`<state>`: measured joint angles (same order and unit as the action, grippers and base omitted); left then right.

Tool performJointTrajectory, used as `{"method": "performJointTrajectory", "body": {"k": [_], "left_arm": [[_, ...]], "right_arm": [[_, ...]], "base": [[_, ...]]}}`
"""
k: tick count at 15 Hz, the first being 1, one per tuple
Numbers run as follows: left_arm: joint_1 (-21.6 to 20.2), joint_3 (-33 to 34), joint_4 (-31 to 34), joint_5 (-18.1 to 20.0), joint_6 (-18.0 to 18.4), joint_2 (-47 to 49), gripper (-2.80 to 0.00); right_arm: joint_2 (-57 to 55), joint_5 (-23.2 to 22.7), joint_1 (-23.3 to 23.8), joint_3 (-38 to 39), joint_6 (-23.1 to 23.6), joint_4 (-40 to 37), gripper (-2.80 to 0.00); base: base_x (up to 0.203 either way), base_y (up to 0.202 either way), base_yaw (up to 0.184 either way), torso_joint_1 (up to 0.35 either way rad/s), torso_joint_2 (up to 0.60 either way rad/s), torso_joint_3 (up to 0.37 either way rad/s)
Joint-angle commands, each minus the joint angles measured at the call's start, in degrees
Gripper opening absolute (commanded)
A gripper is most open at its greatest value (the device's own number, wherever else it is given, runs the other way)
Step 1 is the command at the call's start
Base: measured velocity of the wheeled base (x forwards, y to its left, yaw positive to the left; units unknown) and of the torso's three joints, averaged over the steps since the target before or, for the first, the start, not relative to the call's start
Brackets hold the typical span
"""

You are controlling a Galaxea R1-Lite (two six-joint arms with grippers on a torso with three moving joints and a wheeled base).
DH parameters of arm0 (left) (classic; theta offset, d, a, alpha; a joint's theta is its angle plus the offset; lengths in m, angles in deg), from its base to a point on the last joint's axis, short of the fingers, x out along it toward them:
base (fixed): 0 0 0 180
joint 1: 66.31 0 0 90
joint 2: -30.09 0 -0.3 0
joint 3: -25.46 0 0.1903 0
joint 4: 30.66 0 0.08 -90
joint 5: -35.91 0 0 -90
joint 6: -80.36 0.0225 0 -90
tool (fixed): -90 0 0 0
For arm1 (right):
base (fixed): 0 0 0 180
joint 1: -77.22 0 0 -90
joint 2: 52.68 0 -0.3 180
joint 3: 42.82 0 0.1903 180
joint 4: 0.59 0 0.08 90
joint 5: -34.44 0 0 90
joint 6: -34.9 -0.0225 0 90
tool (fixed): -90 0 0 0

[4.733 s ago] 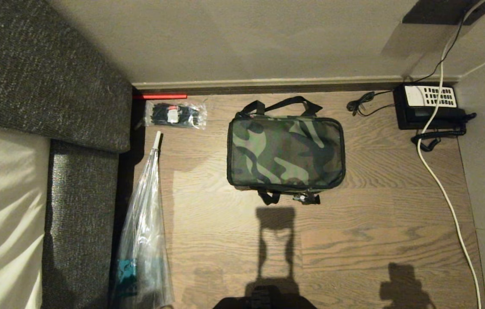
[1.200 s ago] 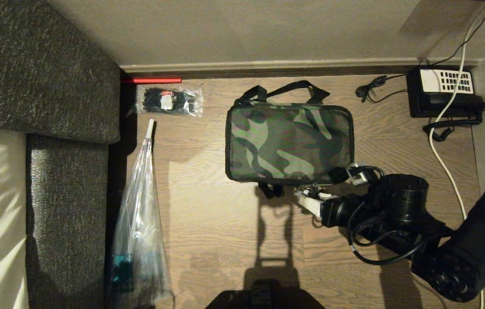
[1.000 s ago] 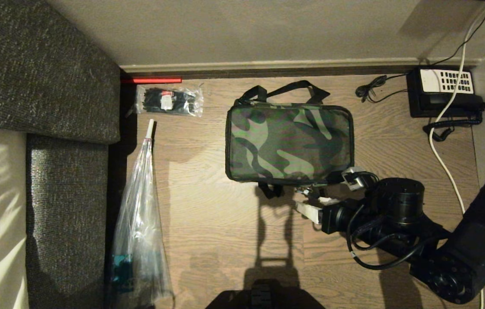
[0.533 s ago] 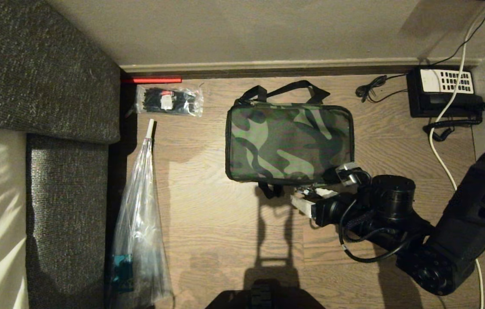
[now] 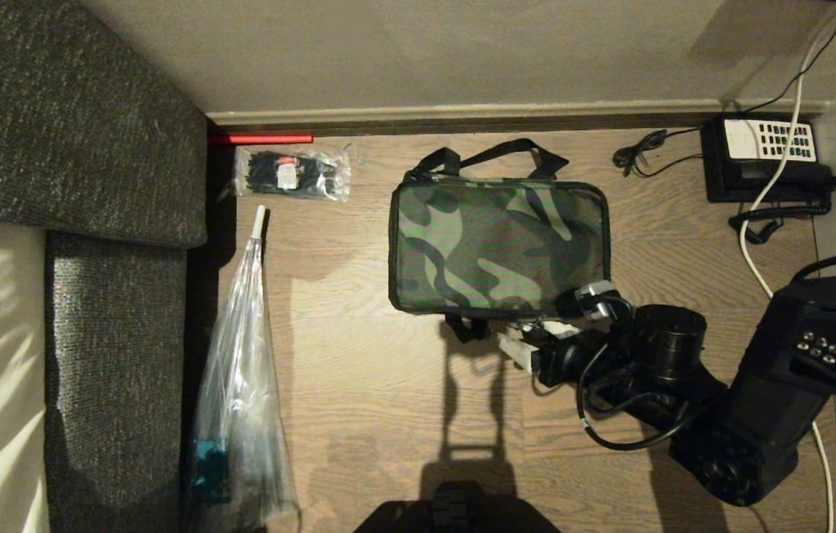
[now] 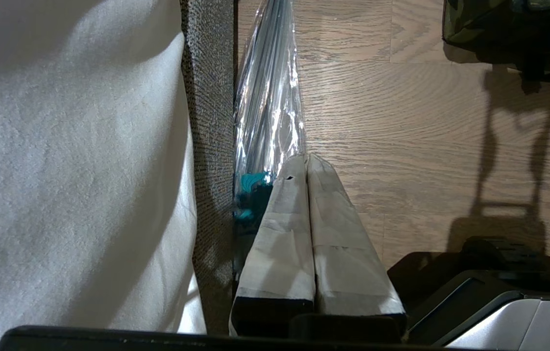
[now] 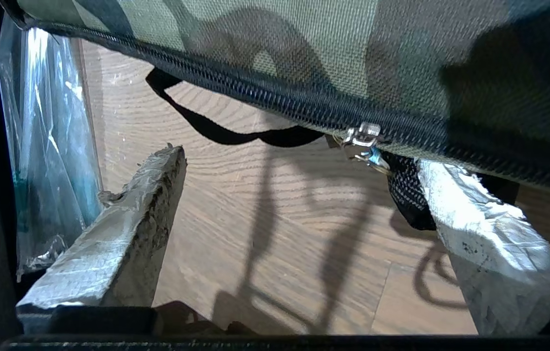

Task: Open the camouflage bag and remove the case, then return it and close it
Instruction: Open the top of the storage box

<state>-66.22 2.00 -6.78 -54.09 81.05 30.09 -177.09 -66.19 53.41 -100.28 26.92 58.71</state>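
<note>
- The camouflage bag (image 5: 497,248) is lying flat on the wooden floor (image 5: 388,414), zipped shut, with its black carry straps (image 5: 490,157) resting toward the wall.
- The case is not showing in any view.
- The right gripper (image 5: 545,334) is sitting at the bag's near right corner, its taped fingers (image 7: 123,229) standing wide apart and holding nothing.
- In the right wrist view, the metal zipper pull (image 7: 365,141) is hanging between the two fingers, closer to one of them; no contact with it can be confirmed.
- The left gripper (image 6: 308,158) is hanging beside the dark grey sofa (image 5: 92,148), its fingers pressed together with nothing between them.
- A clear plastic umbrella (image 5: 243,392) is lying along the sofa edge, well apart from the camouflage bag.
- A black desk phone (image 5: 762,159) is sitting in the far right corner.
</note>
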Motion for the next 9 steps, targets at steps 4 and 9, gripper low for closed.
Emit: {"method": "performJointTrajectory", "body": {"k": [4,9], "left_arm": [[-0.01,0.01,0.02,0.00,0.02,0.00,-2.80],[-0.01,0.01,0.02,0.00,0.02,0.00,-2.80]], "right_arm": [[-1.27,-0.16,-0.10,-1.11,-3.10,2.15,0.00],[0.87,-0.71,-0.27,-1.24,-5.00,2.24,0.00]], "base": [[0.000,0.000,0.000,0.000,0.00,0.000],[0.000,0.000,0.000,0.000,0.00,0.000]]}}
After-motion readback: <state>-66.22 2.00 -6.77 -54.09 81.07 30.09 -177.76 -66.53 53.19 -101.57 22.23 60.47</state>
